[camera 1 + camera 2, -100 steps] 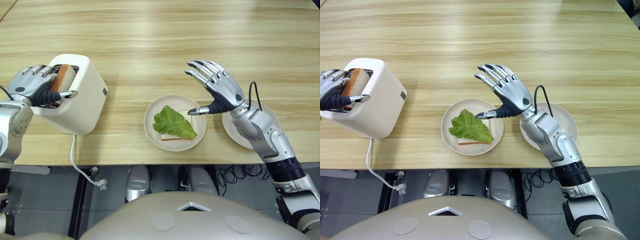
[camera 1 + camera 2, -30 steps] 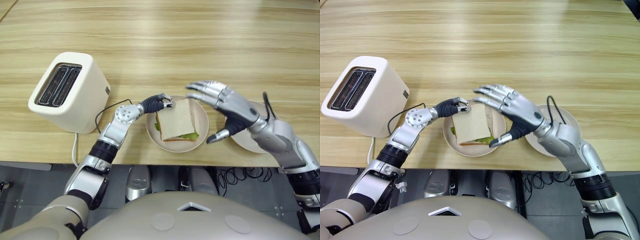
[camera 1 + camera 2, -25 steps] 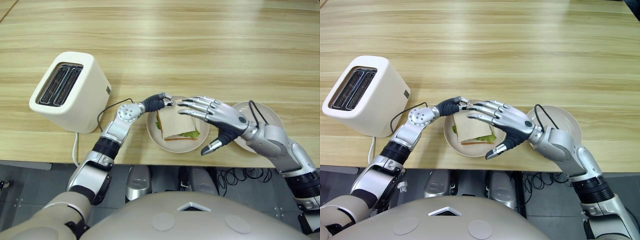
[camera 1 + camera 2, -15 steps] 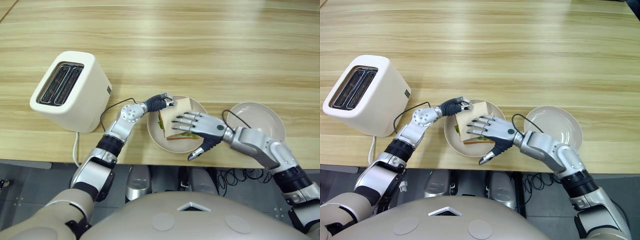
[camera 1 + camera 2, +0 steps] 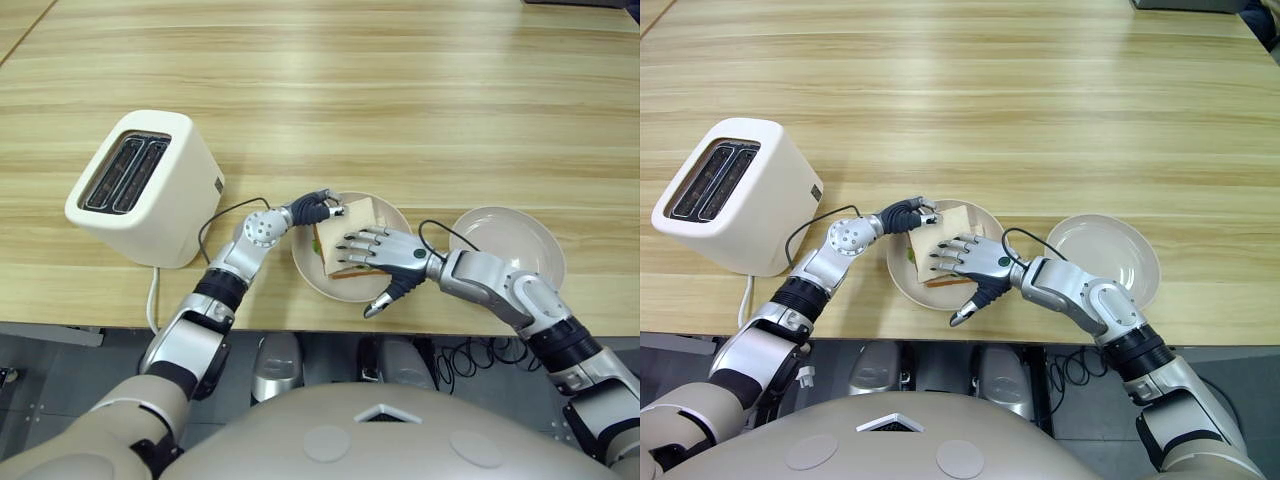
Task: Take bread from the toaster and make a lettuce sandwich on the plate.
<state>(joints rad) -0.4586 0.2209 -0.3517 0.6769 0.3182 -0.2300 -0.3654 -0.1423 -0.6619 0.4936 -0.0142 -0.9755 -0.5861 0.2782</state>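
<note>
left hand (image 5: 318, 208) pinching bread (image 5: 358, 216), right hand (image 5: 385, 252) atop

Light wood-grain table (image 5: 400, 90) w/ soft glare up top; grey floor (image 5: 70, 355) below front edge.

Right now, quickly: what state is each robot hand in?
Left hand: fingers closed on a corner of the top bread slice.
Right hand: open, fingers spread flat on that slice.

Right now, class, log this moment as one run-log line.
left hand: pinching top slice corner | right hand: flat on top slice, fingers spread | top slice: lies on plate
</note>
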